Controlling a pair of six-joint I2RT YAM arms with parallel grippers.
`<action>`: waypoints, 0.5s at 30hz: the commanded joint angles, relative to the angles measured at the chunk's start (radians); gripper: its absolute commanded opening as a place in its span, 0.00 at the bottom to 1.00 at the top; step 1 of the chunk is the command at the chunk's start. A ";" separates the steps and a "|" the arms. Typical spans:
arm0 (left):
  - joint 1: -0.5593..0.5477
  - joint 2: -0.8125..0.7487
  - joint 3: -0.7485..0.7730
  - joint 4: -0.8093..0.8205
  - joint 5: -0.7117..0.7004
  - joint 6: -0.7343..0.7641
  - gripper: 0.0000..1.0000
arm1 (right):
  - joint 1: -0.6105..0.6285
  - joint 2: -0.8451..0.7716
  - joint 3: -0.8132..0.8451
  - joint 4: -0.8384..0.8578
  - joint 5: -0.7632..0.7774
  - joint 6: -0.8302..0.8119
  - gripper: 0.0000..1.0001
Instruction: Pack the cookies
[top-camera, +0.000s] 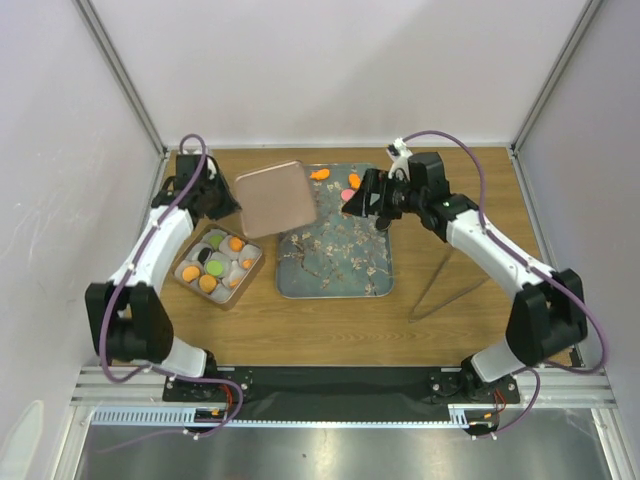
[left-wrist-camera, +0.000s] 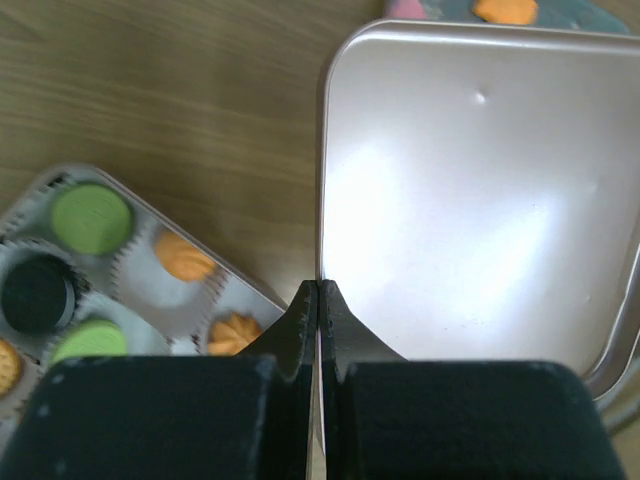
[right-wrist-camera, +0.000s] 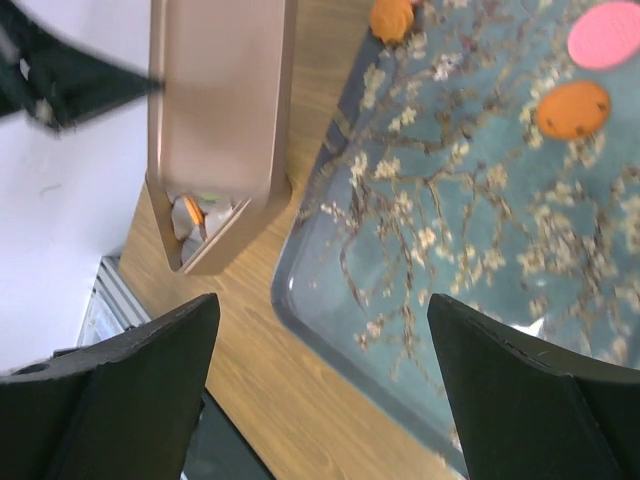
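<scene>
Brownish-pink metal sits pinched in my left claw. Its fingers are clenched on the rim of the lid, which I hold tilted up beside the tin. From above, the lid's edge overlaps the 10 o'clock corner of the floral tray.

The square tin lies open on the wooden tabletop, at 9 o'clock of the tray. Cookies sit in its paper cups: green, black and orange ones.

My right claw is released, its fingers spread wide with nothing between them, hovering over the tray's 12 o'clock end. Several more cookies lie loose on the tray there. One orange cookie is at the far edge. Another orange one and a pink one lie just beside each other, near my right claw.
</scene>
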 joint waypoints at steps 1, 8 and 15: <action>-0.052 -0.117 -0.062 0.066 0.049 -0.028 0.00 | 0.002 0.078 0.104 0.062 -0.074 -0.002 0.93; -0.124 -0.234 -0.128 0.047 0.066 -0.021 0.00 | 0.027 0.181 0.167 0.123 -0.152 0.059 0.93; -0.166 -0.262 -0.134 0.046 0.081 -0.022 0.01 | 0.076 0.215 0.187 0.183 -0.177 0.145 0.90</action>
